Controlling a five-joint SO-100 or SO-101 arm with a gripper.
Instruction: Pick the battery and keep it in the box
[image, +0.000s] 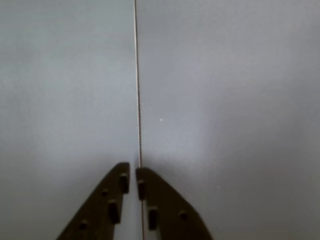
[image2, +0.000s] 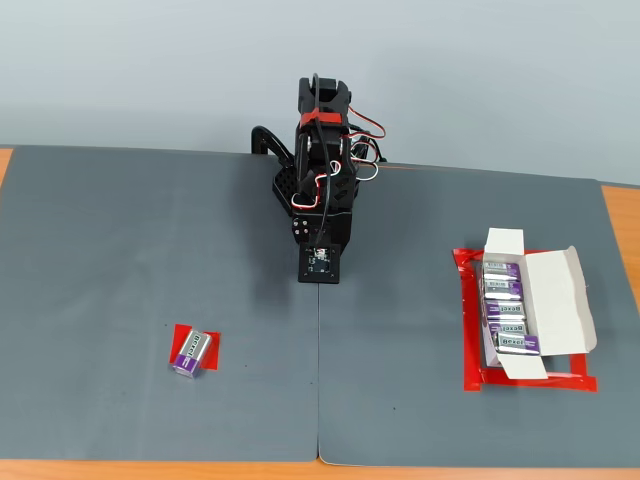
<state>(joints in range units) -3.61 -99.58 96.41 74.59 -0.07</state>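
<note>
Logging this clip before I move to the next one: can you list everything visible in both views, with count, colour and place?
battery: one, purple and silver, on the small red tape patch, lower left of the fixed view.
batteries in the box: five in a row, purple and silver.
box: one, white, flaps open, on the right of the fixed view.
red tape rectangle: one, around the box.
mats: two, dark grey, meeting at a seam below the arm.
table: orange-brown edges around the mats.
wall: pale grey, behind.
arm: one, black with red tape and wires, folded at the back centre.
gripper: one, dark, shut and empty above the seam.
</note>
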